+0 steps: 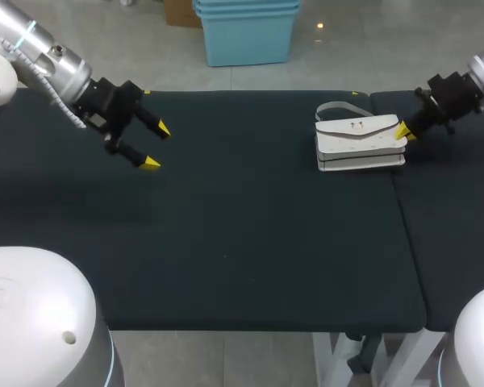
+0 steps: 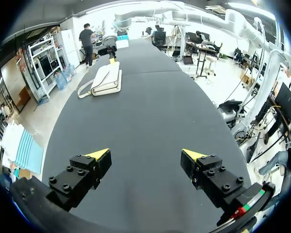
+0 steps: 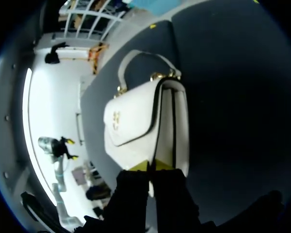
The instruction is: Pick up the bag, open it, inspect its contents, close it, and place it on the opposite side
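A white handbag [image 1: 360,143] lies flat on the dark table [image 1: 250,242], far right of centre, its flap down and its strap [image 1: 332,108] curled behind it. My right gripper [image 1: 403,131] is shut, its yellow tips together against the bag's right end where the flap edge meets the body [image 3: 157,121]. Whether the flap is pinched between them does not show. My left gripper [image 1: 153,147] hovers open over the table's left part, far from the bag. In the left wrist view the bag [image 2: 106,78] lies well ahead of the open fingers [image 2: 98,155].
A seam [image 1: 403,210] under the bag's right part divides the table from a second dark section [image 1: 456,242]. The table's front edge [image 1: 258,329] runs across near me. Bare cloth stretches between the left gripper and the bag.
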